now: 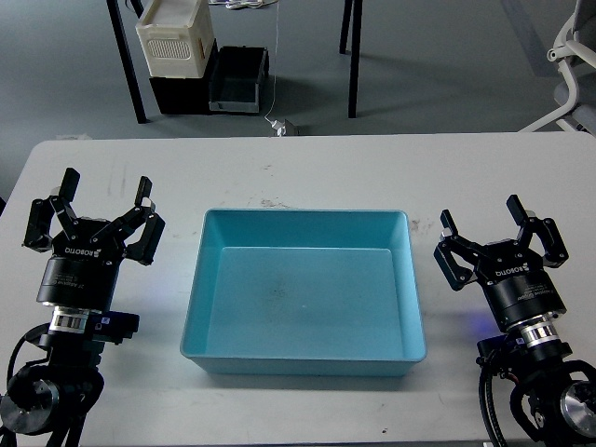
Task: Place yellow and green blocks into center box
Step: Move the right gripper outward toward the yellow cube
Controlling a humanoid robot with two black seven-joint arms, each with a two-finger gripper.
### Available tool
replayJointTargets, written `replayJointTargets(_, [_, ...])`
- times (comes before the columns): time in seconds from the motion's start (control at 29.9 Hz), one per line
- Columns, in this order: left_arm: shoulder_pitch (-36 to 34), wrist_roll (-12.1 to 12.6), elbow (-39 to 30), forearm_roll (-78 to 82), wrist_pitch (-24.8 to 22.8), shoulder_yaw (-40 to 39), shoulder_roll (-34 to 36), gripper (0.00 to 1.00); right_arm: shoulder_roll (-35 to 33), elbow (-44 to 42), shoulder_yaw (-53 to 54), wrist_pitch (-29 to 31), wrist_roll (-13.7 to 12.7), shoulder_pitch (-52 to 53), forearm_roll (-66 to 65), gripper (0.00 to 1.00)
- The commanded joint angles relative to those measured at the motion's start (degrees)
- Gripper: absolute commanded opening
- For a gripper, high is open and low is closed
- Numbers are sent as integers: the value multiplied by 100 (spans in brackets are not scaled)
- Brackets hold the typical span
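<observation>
Both grippers are sitting wide open and holding nothing: the left gripper [102, 197] and right gripper [480, 212] are flanking the light blue tray [200, 279] (centered on the white table [307, 168]). The blocks are not showing anywhere.

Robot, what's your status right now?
Left gripper open, right gripper open, both empty. Blue tray empty. No yellow or green blocks in view.

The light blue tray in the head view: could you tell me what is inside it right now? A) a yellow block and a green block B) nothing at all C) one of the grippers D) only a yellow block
B: the light blue tray shows only its bare floor, and both the left gripper and the right gripper stand open outside its walls.
</observation>
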Motion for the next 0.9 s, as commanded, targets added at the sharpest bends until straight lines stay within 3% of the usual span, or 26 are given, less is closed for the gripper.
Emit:
replayJointTargets(0.0, [15,-49,-9,4,0,2,0,100,0,138,74,1,-2,-7,12,100])
replayJointTargets(0.43, [147,-6,-9,4,0,-60,0,100,0,200,144,36,-2,10,56,100])
replayJointTargets(0.6, [164,20,-9,4,0,-51,0,100,0,130,531,607,-73,63,47,100])
replayJointTargets(0.87, [366,38,-80,13,0,11,0,100,0,60,848,915,-46,221,12,100])
